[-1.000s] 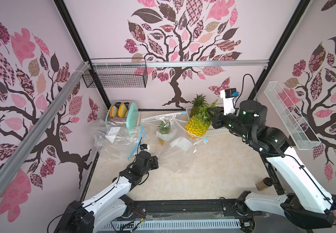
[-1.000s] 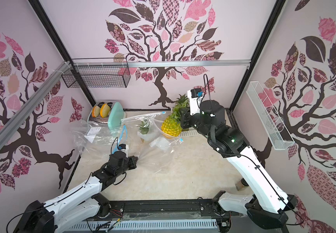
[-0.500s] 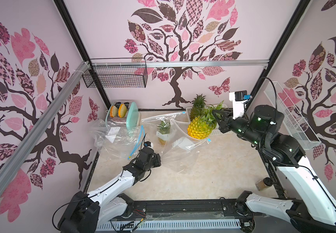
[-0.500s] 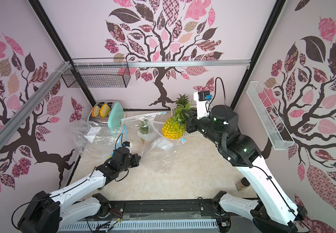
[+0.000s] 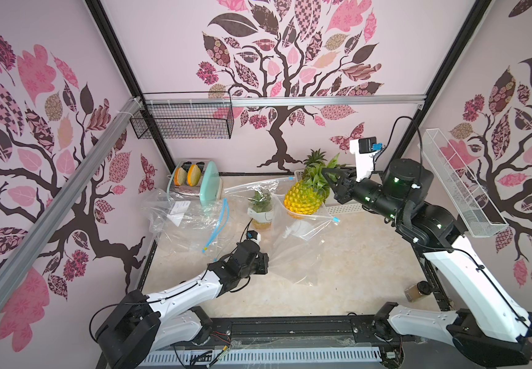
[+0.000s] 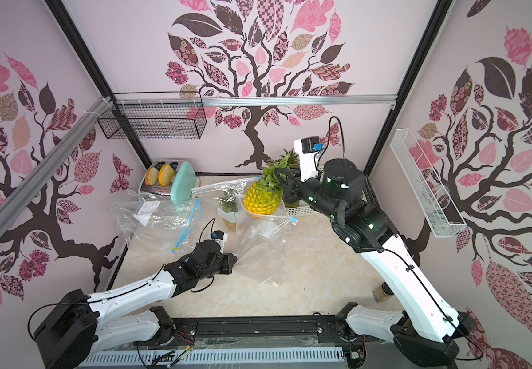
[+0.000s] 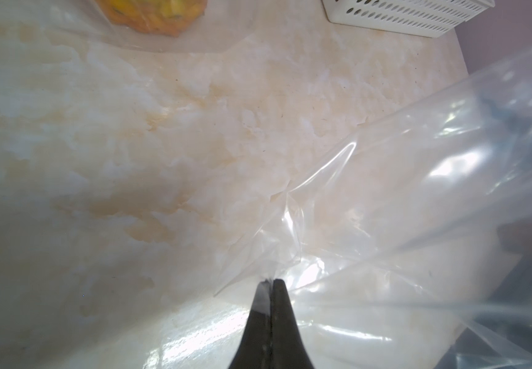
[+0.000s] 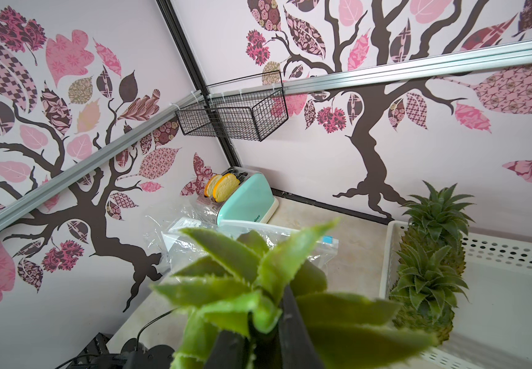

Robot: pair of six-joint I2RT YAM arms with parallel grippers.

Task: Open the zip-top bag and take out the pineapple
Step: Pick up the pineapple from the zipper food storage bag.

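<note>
One pineapple (image 5: 303, 199) in right pincer (image 5: 326, 175), two in tray (image 8: 510, 254)

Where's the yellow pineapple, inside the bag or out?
Nearly out: the right pincer holds the pineapple by its crown, base at the open mouth of the bag.

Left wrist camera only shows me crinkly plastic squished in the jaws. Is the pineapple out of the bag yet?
Observer: Nearly. The right gripper holds the pineapple by its leafy crown, up in the air. Its bottom is right at the open mouth of the bag. I can't tell whether it is fully clear.
Operator: Are there more pineapples anywhere?
Observer: Yes, two other pineapples stand upright in the white tray at the back.
</note>
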